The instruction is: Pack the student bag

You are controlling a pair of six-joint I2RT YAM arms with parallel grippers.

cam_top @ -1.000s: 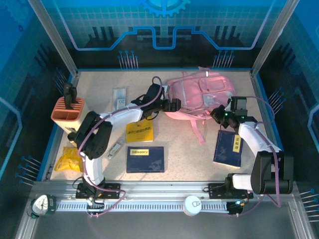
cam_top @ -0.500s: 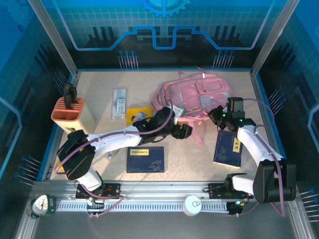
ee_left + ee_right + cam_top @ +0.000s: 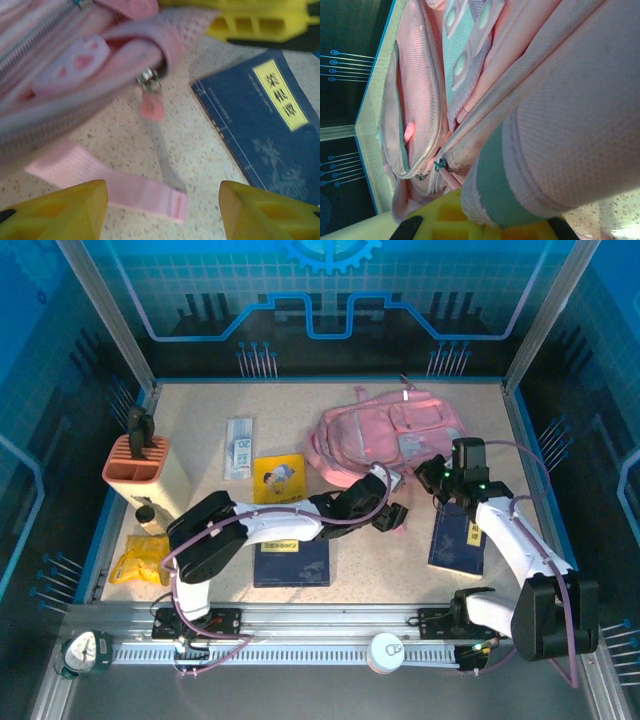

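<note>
The student bag (image 3: 385, 435), a soft pink backpack, lies at the back of the table right of centre. My right gripper (image 3: 437, 478) is at its front right corner, shut on a thick fold of the bag's pink and teal fabric (image 3: 555, 130). Both yellow fingers show under that fold. My left gripper (image 3: 398, 515) hovers low just in front of the bag, open, its yellow fingertips (image 3: 55, 210) well apart. The end of a pink strap (image 3: 125, 187) lies flat on the table between them, untouched. A zipper pull (image 3: 151, 102) hangs from the bag's edge above it.
A dark blue book (image 3: 458, 538) lies by the right gripper, and another (image 3: 292, 560) lies under the left arm. A yellow book (image 3: 278, 478) and a white packet (image 3: 238, 448) lie left of the bag. The salmon pen holder (image 3: 140, 465) and a yellow packet (image 3: 135, 560) are at far left.
My left arm has swung right and nearer, from the bag's left side to the strap in front of it, and its jaws have narrowed. The right gripper has kept its hold.
</note>
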